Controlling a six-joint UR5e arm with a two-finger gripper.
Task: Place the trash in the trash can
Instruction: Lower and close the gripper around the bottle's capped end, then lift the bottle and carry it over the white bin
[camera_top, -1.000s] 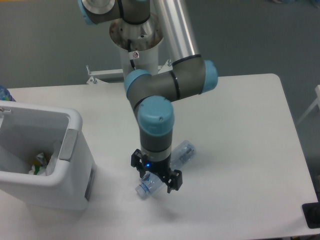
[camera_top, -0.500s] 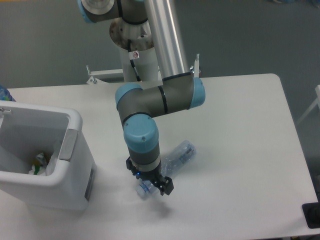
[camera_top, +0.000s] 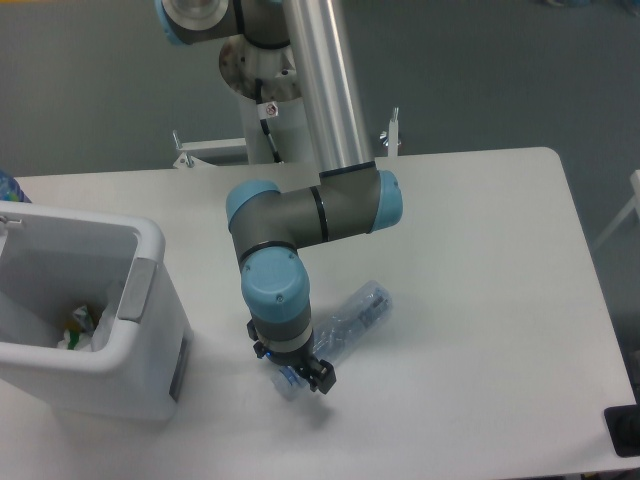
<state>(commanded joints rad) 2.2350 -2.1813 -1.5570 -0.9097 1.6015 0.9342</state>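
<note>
While bottle (camera_top: 352, 315) lies tabled, bin (camera_top: 150, 300) stands left.

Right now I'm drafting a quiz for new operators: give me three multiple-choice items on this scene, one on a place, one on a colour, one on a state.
1. Where is the bottle?
A. in the bin
B. on the table
C. on the floor

2. What colour is the bin?
A. white
B. red
C. black

3. What does the bin hold?
A. nothing
B. only the bottle
C. white and green trash

Answers:
1 B: it lies on the table, its cap end under the gripper.
2 A: its rim and walls are white.
3 C: scraps show at the bottom.
</note>
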